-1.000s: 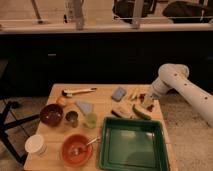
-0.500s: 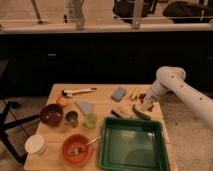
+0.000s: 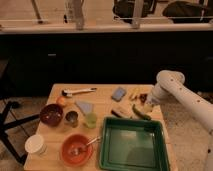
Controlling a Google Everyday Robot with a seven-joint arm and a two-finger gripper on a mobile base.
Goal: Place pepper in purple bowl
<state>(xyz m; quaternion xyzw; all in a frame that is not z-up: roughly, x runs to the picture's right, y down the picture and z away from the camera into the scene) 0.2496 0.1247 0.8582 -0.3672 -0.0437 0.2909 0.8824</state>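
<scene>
The pepper (image 3: 140, 112) lies flat on the wooden table (image 3: 102, 86) near its three o'clock edge, just beyond the green tray's (image 3: 107, 146) far rim. It is not lifted and is well apart from the purple bowl (image 3: 51, 114), which sits across the table at the pepper's nine o'clock. The gripper (image 3: 148, 105) hangs just beside the pepper at its two o'clock, low over the wood, probably lining up a pick; whether it is open or closed cannot be told. The arm reaches in from three o'clock, likely to stay clear of the tray. The orange bowl (image 3: 76, 149) and white cup (image 3: 36, 144) stand at the near left. Dark panels and a pale railing back the table.
</scene>
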